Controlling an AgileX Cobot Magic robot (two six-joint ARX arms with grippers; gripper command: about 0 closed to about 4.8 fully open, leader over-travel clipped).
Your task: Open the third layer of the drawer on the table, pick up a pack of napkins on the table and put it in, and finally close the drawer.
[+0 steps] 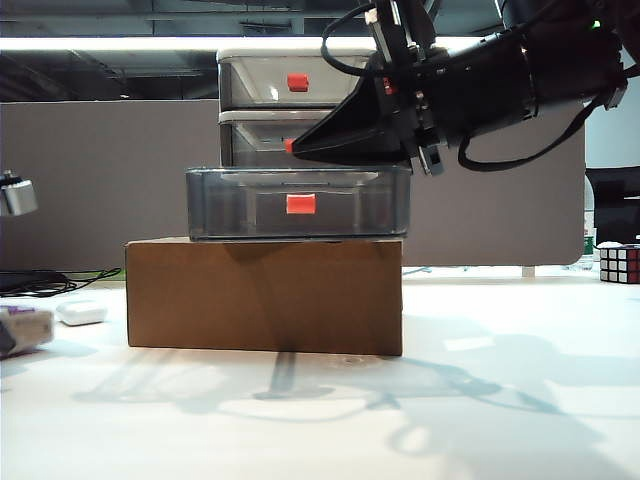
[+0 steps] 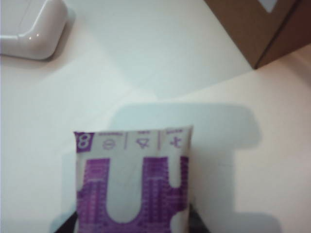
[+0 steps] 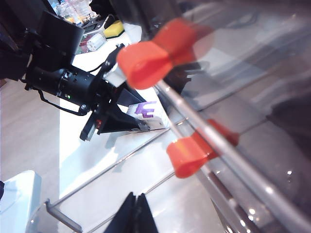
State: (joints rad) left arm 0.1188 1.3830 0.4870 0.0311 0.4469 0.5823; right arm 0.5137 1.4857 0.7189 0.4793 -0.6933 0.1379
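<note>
The drawer (image 1: 300,110) stands on a brown cardboard box, with its third layer (image 1: 297,205) pulled out towards the front. My right gripper (image 1: 300,148) hangs just above that open tray, and its fingertips (image 3: 136,213) are pressed together with nothing between them. The pack of napkins (image 2: 131,184), beige with a purple mark, lies on the table (image 1: 480,400) at the far left (image 1: 25,328). My left gripper (image 2: 133,225) straddles it, a dark finger (image 2: 68,225) pressed against each side. The right wrist view also shows the left gripper (image 3: 141,121) with the pack between its fingers.
The cardboard box (image 1: 265,295) fills the middle of the table. A white rounded case (image 1: 82,313) lies close to the pack. Black cables (image 1: 40,280) run along the back left. A puzzle cube (image 1: 619,264) sits at the far right.
</note>
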